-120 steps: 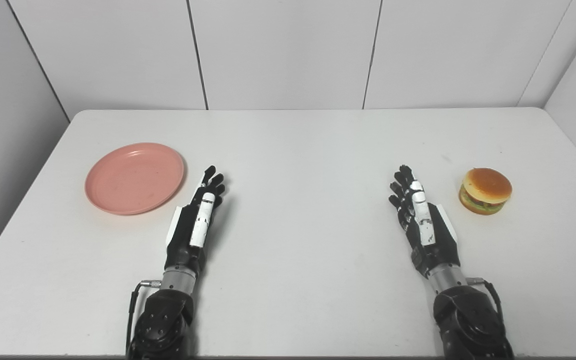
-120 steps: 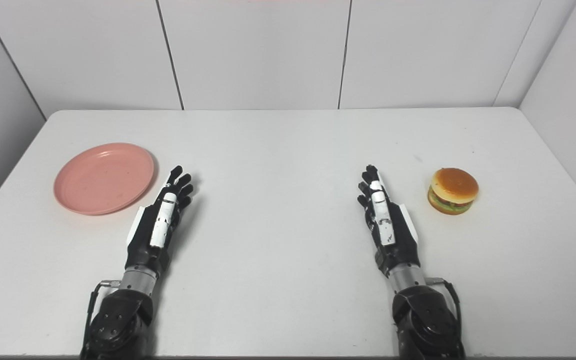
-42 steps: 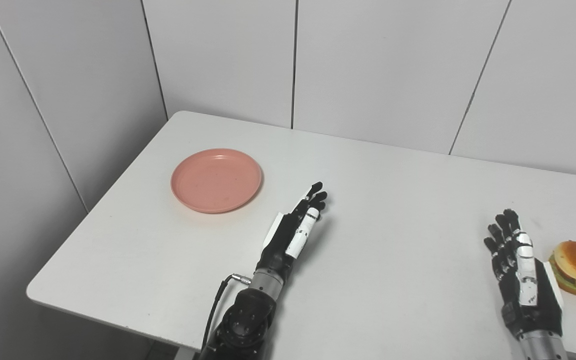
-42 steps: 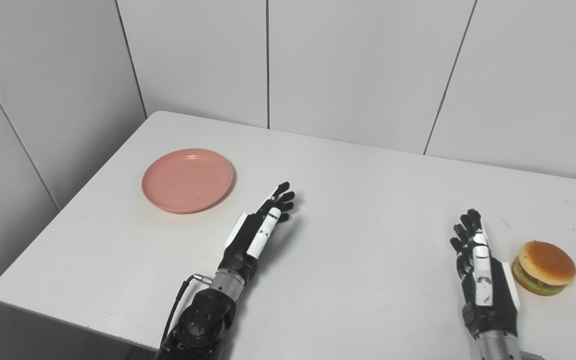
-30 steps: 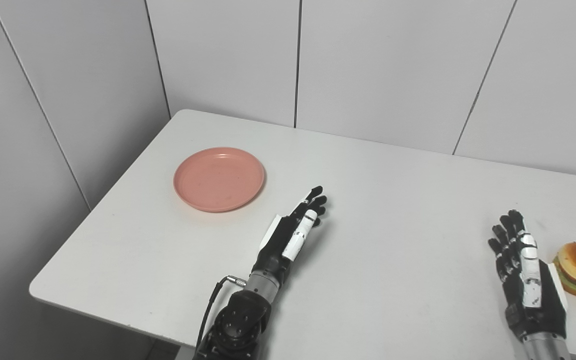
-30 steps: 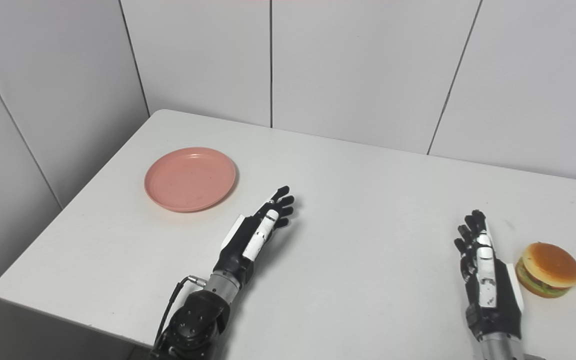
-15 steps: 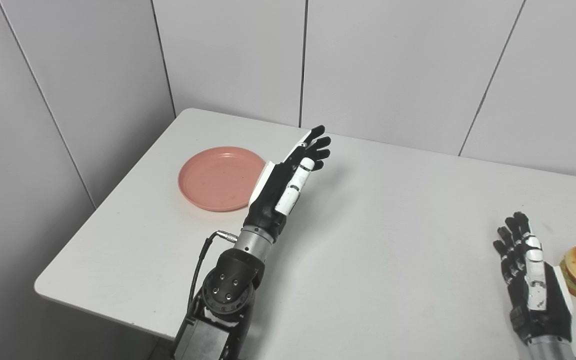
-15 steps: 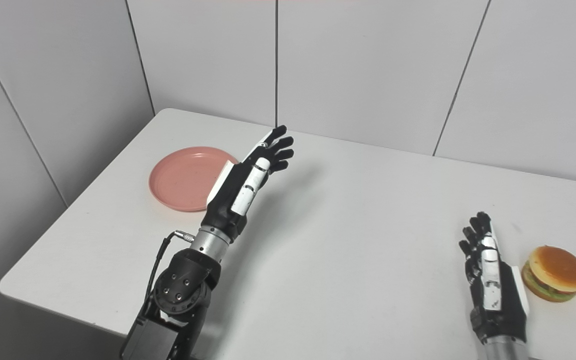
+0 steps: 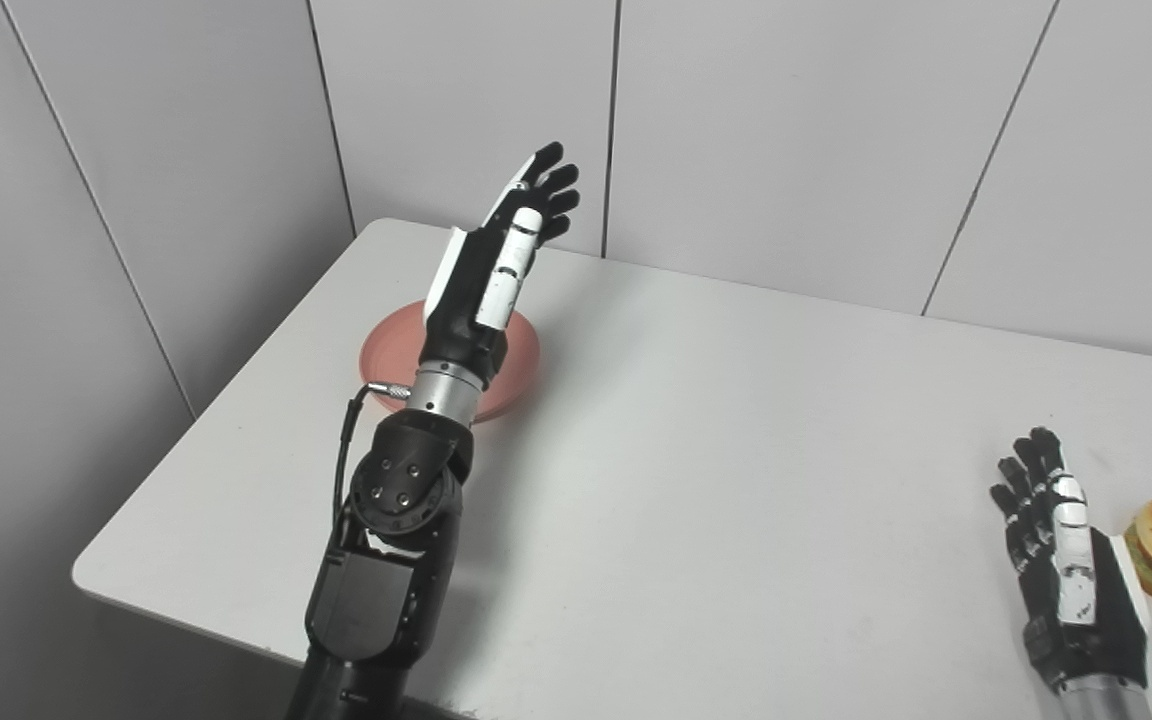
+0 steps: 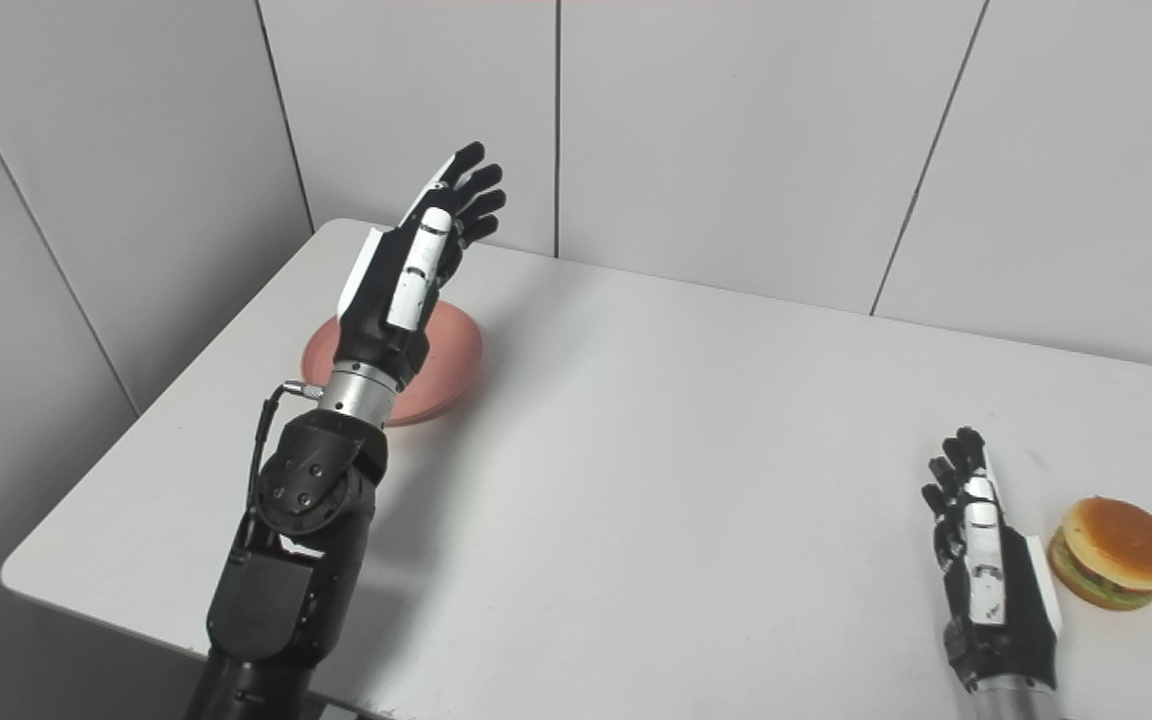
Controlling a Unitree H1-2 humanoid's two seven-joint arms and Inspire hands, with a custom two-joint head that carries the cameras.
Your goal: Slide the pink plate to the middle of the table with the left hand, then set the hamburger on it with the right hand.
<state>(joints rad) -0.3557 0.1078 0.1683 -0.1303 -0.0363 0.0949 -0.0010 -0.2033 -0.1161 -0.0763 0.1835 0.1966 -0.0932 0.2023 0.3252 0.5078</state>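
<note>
Left eye view: left hand (image 9: 484,275), fingers released, above round glossy pink plate (image 9: 524,352).

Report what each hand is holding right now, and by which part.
Nothing is held. The left hand is raised, open, above the pink plate; the right hand rests open beside the hamburger, not touching it.

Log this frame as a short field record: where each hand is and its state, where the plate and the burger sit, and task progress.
left hand: raised above the table, fingers straight and apart, open, holding nothing
right hand: low over the white table, open, just left of the burger
round pink plastic plate: near the table's far left corner, partly hidden behind the left arm
toy hamburger with a tan bun: on the table at the right edge of view, untouched
progress: plate not yet slid to the middle
</note>
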